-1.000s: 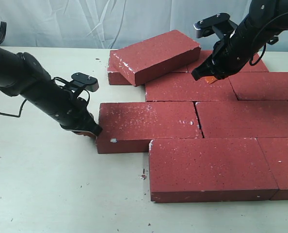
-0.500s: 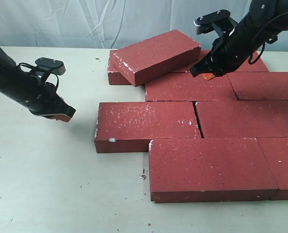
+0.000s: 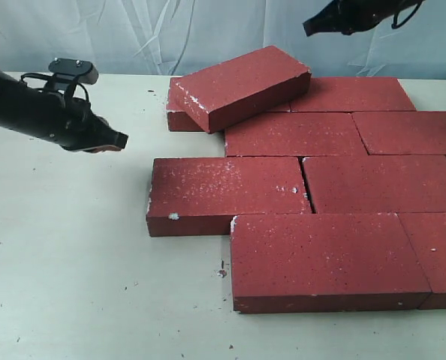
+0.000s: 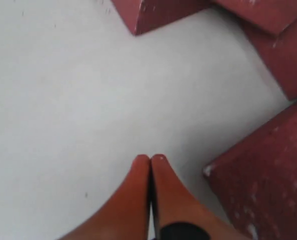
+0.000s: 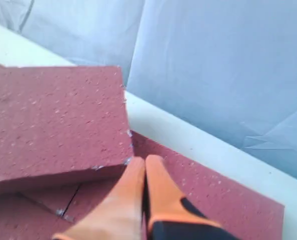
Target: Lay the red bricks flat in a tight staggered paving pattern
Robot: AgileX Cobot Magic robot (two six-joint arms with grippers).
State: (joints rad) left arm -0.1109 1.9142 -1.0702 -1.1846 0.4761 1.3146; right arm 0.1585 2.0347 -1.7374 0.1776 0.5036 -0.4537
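We find no readable text, labels, brands or numbers in any view. The red bricks point(image 3: 290, 135) carry only white scuffs and speckles, no stamps or markings we can read. The table point(image 3: 73, 285) and the backdrop sheet point(image 3: 133, 34) are plain.

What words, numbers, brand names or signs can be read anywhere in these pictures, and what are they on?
None: no view shows any readable text.
The red bricks carry only white scuffs and speckles, no stamp.
The left gripper and the right gripper have plain orange fingertips with no markings.
The table and the pale backdrop cloth are blank.
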